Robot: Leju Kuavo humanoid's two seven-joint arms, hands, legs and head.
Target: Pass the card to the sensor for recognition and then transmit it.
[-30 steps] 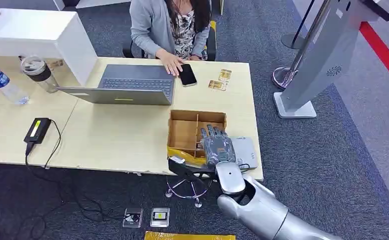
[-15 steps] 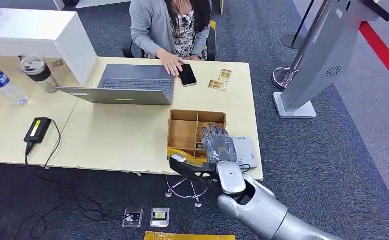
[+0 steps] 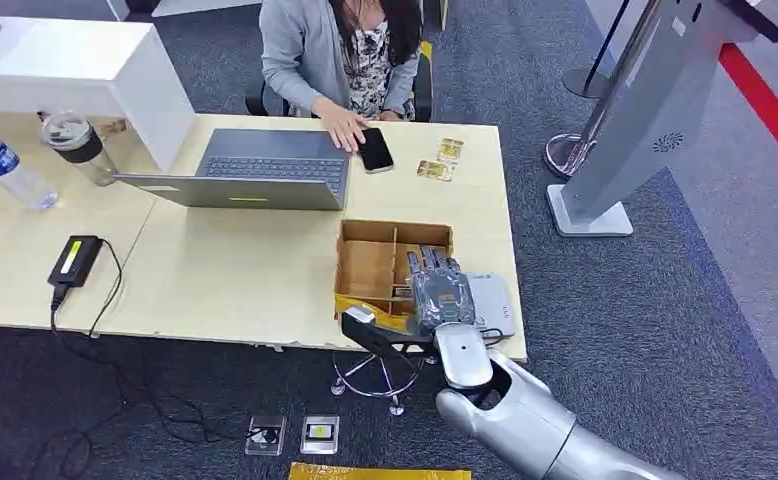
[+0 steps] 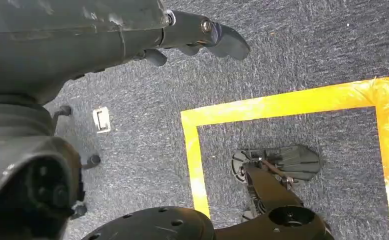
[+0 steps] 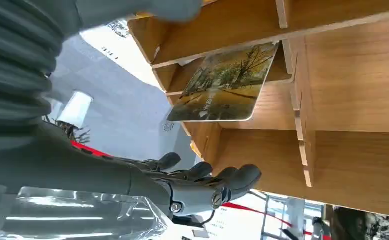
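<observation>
A card (image 5: 222, 85) printed with autumn trees leans inside a compartment of the wooden box (image 5: 352, 75) in the right wrist view. My right hand (image 3: 438, 292) hovers over the right side of that divided box (image 3: 367, 262) near the table's front edge. Its fingers (image 5: 232, 177) are spread below the card and hold nothing. A flat white-grey sensor pad (image 3: 492, 303) lies just right of the box, beside my hand. My left hand (image 4: 197, 32) hangs over the carpet with its thumb out and nothing in it.
A person sits at the far side with a hand (image 3: 343, 125) by a phone (image 3: 375, 150) and a laptop (image 3: 255, 165). Two gold cards (image 3: 443, 160) lie beyond the box. A bottle (image 3: 5, 170), cup (image 3: 77, 145) and adapter (image 3: 73, 258) are at left. A kiosk (image 3: 645, 110) stands at right.
My right hand has shifted slightly to the right and nearer over the box. Everything else stays as it was.
</observation>
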